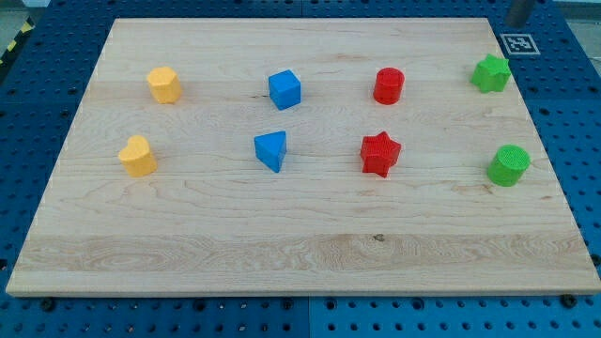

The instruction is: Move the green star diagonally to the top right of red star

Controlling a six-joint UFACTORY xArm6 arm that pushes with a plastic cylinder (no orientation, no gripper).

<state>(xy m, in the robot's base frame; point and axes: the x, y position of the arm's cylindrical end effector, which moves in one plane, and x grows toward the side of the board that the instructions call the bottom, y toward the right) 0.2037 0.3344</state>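
Green star [490,73]: near the view's top right corner of the board, well apart from the red star, up and to its right.
Red star [380,153]: right of centre, straight below the red cylinder [389,85].
Green cylinder [508,165]: below the green star, near the right edge.
Blue cube [285,89]: left of the red cylinder.
Blue wedge [271,149]: below the cube.
Yellow blocks: one at upper left [163,84], a heart-like one [138,156] below it.
My tip: its end does not show; only a dark bit at the top right corner [519,9], above the green star, so I cannot tell its contact.
Board [282,244]: pale wood.
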